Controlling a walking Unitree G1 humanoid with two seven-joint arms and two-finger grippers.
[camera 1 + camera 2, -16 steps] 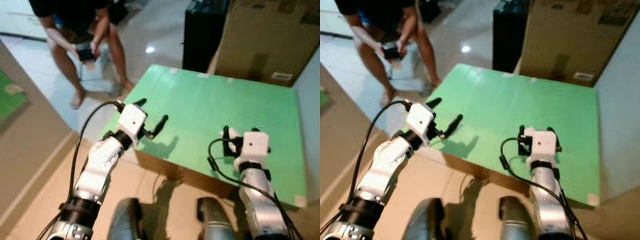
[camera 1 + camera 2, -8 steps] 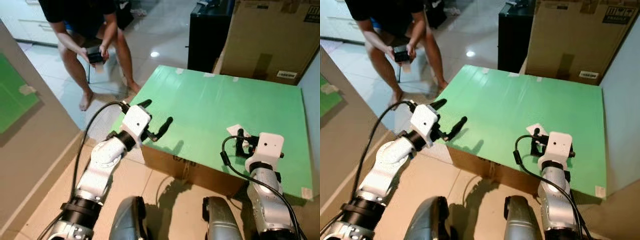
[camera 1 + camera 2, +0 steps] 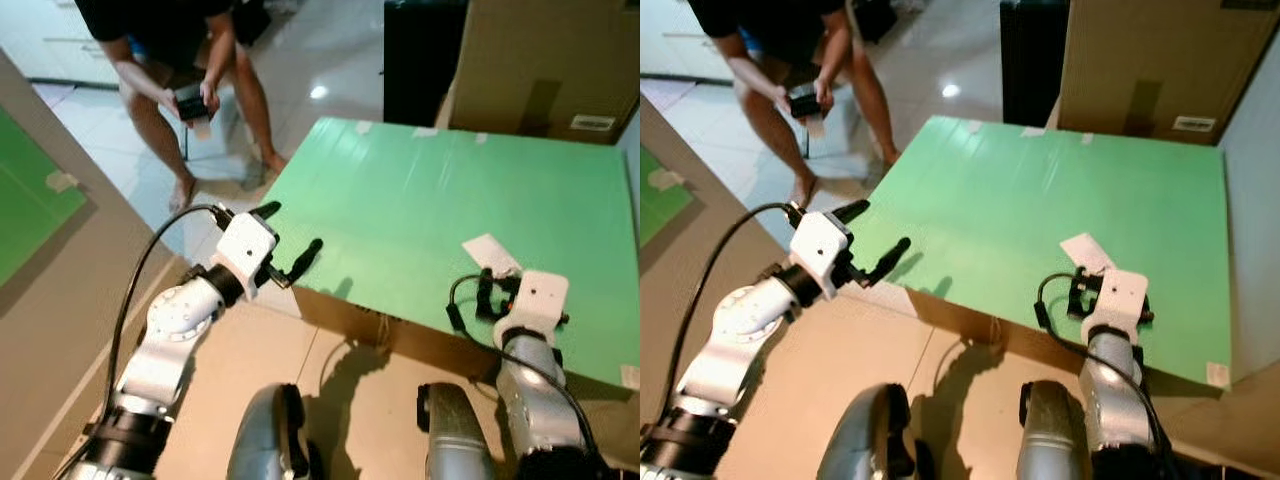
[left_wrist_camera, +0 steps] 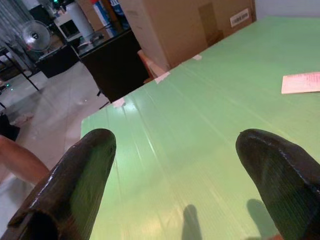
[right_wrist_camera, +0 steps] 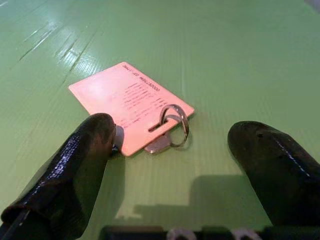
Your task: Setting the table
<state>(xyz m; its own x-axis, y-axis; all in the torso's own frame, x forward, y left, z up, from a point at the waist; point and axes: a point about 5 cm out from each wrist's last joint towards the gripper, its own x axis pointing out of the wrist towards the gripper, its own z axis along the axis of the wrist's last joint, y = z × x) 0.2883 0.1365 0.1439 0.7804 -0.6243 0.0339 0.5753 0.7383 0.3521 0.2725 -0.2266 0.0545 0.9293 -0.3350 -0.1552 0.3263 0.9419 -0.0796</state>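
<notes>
Straddling a tagged key ring (image 5: 172, 125) on the green table (image 3: 420, 200), right tool (image 5: 175, 150) released, left tool (image 4: 180, 165) released

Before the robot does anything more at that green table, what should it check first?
1. Right gripper open: ok, fingers spread.
2. Card with key ring lying flat on the green table, just ahead of the right gripper: ok.
3. Left gripper open and free, at the table's near corner: ok.
4. Person seated to the left of the table, away from both arms: ok.
5. Dishes to set: cannot tell.
</notes>
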